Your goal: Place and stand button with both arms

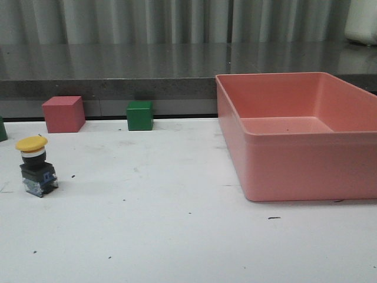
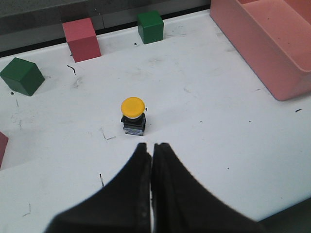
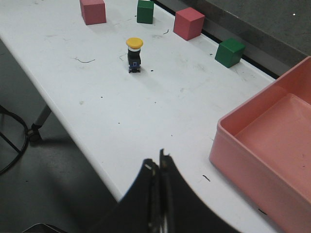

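Note:
The button (image 1: 36, 165) stands upright on the white table at the left, yellow mushroom cap on top, pale collar, black base with bluish bits. It also shows in the left wrist view (image 2: 133, 115) and in the right wrist view (image 3: 134, 53). My left gripper (image 2: 151, 146) is shut and empty, a short way back from the button. My right gripper (image 3: 157, 161) is shut and empty, over the table's front edge, far from the button. Neither arm shows in the front view.
A large pink bin (image 1: 294, 127) stands at the right. A red cube (image 1: 63, 113) and a green cube (image 1: 140, 115) sit along the back edge. Another green cube (image 2: 22, 75) and a red one (image 3: 93, 10) lie further left. The table edge (image 3: 73, 138) drops to the floor.

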You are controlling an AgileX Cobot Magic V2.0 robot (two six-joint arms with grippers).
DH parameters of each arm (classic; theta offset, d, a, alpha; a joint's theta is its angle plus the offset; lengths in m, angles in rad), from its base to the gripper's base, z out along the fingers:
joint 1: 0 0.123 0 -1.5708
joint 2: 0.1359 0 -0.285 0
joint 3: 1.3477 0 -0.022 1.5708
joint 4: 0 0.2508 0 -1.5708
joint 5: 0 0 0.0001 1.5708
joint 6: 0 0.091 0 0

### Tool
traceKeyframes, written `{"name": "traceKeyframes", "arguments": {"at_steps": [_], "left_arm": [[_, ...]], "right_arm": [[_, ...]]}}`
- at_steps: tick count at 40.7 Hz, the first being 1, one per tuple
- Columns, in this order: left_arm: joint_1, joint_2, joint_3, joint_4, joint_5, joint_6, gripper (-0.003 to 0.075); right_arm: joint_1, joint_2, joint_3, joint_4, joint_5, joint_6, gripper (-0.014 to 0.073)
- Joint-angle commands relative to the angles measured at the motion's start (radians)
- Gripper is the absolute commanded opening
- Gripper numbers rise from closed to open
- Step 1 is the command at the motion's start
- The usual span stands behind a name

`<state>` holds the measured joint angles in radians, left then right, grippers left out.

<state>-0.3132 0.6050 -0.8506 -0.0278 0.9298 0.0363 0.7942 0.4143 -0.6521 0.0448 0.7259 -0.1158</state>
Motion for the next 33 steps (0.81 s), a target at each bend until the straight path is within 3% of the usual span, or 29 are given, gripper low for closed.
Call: {"name": "traceKeyframes", "arguments": {"at_steps": [1, 9, 15, 27, 33], "left_arm": [[-0.009, 0.002, -0.034, -0.006, -0.059, -0.012, -0.002], [-0.009, 0.002, -0.034, -0.006, -0.059, -0.012, -0.002], [0.02, -0.064, 0.029, 0.001, -0.155, -0.012, -0.002], [0.233, -0.312, 0.447, 0.001, -0.687, -0.012, -0.002], [0.285, -0.447, 0.664, -0.003, -0.88, -0.012, -0.002]], "right_arm": [[-0.003, 0.005, -0.025, -0.01, -0.071, -0.01, -0.0105], [-0.003, 0.005, -0.025, -0.01, -0.071, -0.01, -0.0105], [-0.003, 0.005, -0.025, -0.01, -0.073, -0.01, -0.0105], [-0.003, 0.005, -0.025, -0.01, -0.073, -0.01, -0.0105], [-0.003, 0.005, -0.025, -0.01, -0.073, -0.01, -0.0105]]}}
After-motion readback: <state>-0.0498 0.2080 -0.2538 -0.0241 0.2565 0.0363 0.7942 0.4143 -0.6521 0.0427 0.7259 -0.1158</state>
